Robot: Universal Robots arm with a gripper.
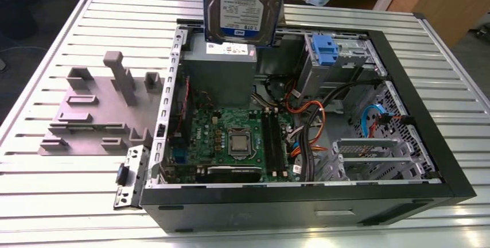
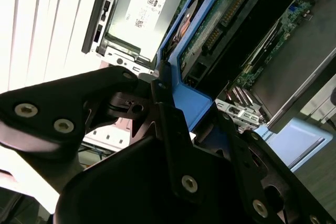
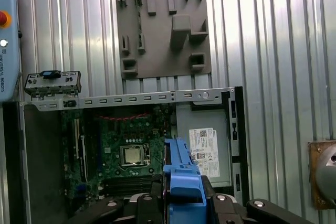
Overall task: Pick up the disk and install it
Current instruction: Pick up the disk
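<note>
Clamping the disk by its blue plastic rails, the black pincer is closed on it, so pickup is done. Installation is not yet done: the flat metal drive hangs upright above the open computer case, over its grey power-supply box. A ribbed aluminium bench carries the case.

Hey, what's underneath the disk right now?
The disk, held in the hand, hangs over the open computer case: the grey power supply and motherboard show beneath. It hides part of the power supply's top.
</note>
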